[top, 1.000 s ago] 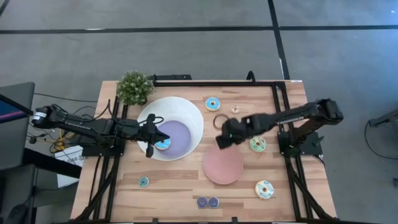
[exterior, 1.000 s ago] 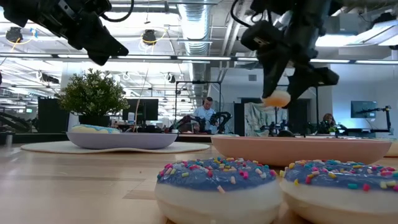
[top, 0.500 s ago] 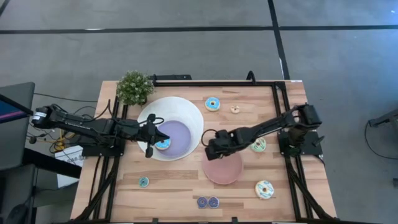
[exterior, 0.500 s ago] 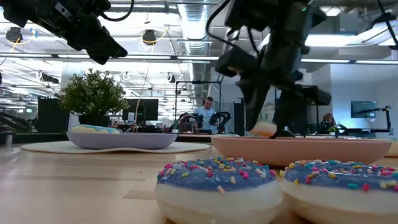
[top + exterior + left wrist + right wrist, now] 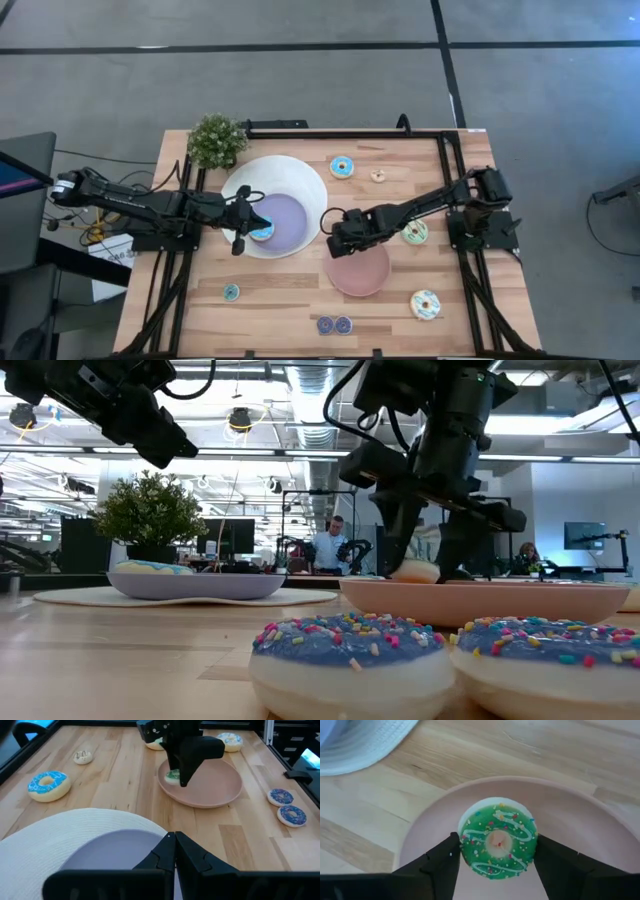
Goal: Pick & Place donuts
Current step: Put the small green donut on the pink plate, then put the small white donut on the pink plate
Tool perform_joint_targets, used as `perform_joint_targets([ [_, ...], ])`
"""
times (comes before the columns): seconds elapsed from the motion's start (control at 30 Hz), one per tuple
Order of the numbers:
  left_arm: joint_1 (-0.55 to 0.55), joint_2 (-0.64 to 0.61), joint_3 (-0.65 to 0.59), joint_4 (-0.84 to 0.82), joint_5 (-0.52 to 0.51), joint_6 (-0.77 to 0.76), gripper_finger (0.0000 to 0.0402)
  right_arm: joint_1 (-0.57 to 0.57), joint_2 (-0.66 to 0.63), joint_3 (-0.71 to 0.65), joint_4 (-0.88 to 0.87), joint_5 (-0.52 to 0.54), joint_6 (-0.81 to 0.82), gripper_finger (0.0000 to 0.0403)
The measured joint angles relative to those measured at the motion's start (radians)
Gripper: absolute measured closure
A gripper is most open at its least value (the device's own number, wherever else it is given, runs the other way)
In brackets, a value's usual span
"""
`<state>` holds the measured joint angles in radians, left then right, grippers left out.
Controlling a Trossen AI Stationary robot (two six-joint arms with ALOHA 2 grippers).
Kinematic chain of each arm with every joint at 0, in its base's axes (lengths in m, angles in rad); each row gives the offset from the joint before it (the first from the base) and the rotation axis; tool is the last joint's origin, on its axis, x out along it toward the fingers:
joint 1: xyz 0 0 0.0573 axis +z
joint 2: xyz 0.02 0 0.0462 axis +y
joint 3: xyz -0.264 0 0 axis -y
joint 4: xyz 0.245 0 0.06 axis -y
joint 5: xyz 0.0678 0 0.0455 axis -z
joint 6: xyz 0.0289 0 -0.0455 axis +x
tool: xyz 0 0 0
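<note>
Table (image 5: 300,290) under me is pale wood, planked, visible grain, satin finish. Pink plate (image 5: 600,885) looks smooth matt plastic. Green donut (image 5: 498,844) on it: glossy icing, white drizzle lines, tiny sprinkles, cream matt base. Big white placemat (image 5: 65,832) has a fine ribbed, woven-looking surface, smooth lilac plate on it. My right gripper (image 5: 495,862) fingers (image 5: 440,865) are dark matt plastic. Near blue donuts (image 5: 350,660): bumpy sprinkles, smooth pale sides. Frame rails (image 5: 160,290) black metal.

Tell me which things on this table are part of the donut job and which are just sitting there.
Job: green-iced donut between the right gripper fingers on the pink plate; blue donut; two dark-blue donuts; donut on the lilac plate.

Lying about: potted plant; left gripper, waiting over the lilac plate.
</note>
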<state>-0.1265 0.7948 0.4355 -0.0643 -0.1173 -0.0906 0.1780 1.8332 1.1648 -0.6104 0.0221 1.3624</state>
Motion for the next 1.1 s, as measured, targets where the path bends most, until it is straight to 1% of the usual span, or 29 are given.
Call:
perform_joint_targets([
  [0.1, 0.000, 0.000, 0.000, 0.000, 0.000, 0.000, 0.0401, 0.000, 0.000, 0.000, -0.008, -0.009, 0.000, 0.0163],
  [0.43, 0.000, 0.000, 0.000, 0.001, 0.000, 0.004, 0.0401, 0.000, -0.003, 0.000, -0.016, -0.027, 0.000, 0.0163],
  [0.6, 0.000, 0.000, 0.000, 0.001, -0.001, 0.005, 0.0401, -0.008, -0.061, -0.001, -0.028, -0.027, -0.009, 0.0163],
  [0.77, 0.000, 0.000, 0.000, 0.001, -0.001, 0.008, 0.0401, -0.034, -0.160, -0.001, -0.050, -0.023, -0.099, 0.0163],
  [0.9, 0.000, 0.000, 0.000, 0.001, -0.001, 0.008, 0.0401, -0.065, -0.234, -0.001, -0.071, -0.023, -0.215, 0.0163],
  [1.0, 0.000, 0.000, 0.000, 0.002, -0.001, 0.008, 0.0401, -0.084, -0.267, -0.001, -0.056, -0.023, -0.328, 0.0163],
  [1.1, 0.000, 0.000, 0.000, 0.003, -0.001, 0.008, 0.0401, -0.102, -0.278, -0.001, -0.048, -0.023, -0.385, 0.0163],
])
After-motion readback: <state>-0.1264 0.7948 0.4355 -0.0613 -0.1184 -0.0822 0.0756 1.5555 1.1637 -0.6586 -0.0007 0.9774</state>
